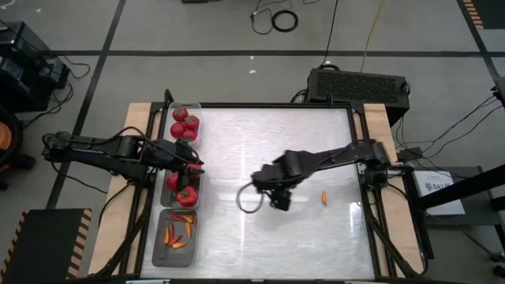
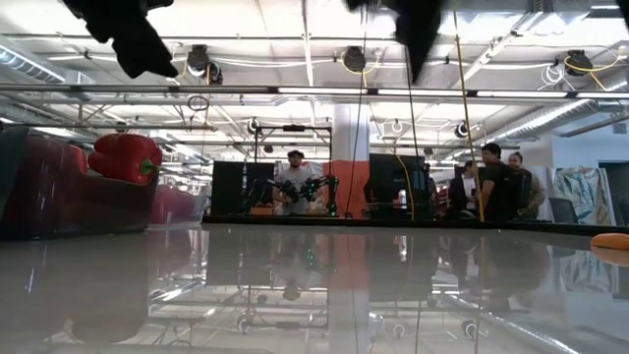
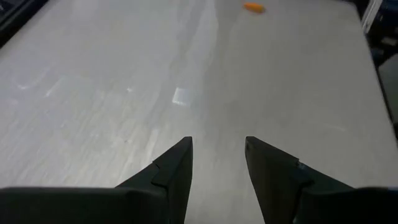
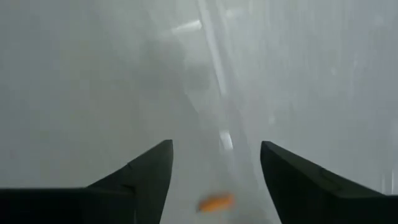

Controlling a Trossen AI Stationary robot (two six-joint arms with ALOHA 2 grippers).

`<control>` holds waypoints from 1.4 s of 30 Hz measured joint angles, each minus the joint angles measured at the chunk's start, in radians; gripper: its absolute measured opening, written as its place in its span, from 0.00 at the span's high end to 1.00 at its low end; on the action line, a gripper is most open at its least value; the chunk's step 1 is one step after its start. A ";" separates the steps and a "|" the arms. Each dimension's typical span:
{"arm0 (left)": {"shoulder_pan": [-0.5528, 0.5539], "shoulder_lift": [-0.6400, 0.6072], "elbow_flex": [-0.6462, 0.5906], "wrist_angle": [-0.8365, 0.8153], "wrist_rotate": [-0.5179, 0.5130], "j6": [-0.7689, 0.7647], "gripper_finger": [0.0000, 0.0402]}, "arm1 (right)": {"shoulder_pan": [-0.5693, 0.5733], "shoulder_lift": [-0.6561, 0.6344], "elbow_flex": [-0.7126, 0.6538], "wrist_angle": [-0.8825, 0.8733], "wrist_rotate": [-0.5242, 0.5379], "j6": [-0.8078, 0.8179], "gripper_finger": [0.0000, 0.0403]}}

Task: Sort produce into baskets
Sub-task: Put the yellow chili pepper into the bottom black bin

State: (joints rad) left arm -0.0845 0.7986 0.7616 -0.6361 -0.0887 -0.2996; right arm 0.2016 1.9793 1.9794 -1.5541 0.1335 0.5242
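We see one orange chili lying alone on the table, right of centre in the high view, long axis roughly vertical there. The right gripper hangs just left of it, fingers apart and empty; the left gripper, fingers apart, waits over the baskets.

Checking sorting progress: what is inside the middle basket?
Red peppers fill the middle basket. The left gripper and its arm hang over its far half, hiding what lies beneath.
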 joint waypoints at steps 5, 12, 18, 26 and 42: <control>0.001 0.011 0.001 0.031 -0.034 -0.037 0.62 | 0.004 -0.234 -0.398 0.148 -0.013 0.240 0.40; 0.033 0.062 0.001 0.123 -0.051 -0.095 0.62 | -0.006 -0.498 -0.794 0.273 -0.057 0.691 0.40; 0.054 0.143 0.001 0.279 -0.049 -0.183 0.62 | 0.004 -0.624 -1.037 0.337 -0.093 0.940 0.40; 0.053 0.246 0.001 0.468 0.028 -0.245 0.62 | 0.036 -0.642 -1.197 0.552 -0.140 1.005 0.40; 0.038 0.294 0.000 0.498 0.024 -0.272 0.62 | 0.100 -0.548 -1.264 0.703 -0.131 1.088 0.56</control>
State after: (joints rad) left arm -0.0463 1.0931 0.7620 -0.1377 -0.0643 -0.5716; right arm 0.3016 1.4309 0.7151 -0.8508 0.0025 1.6125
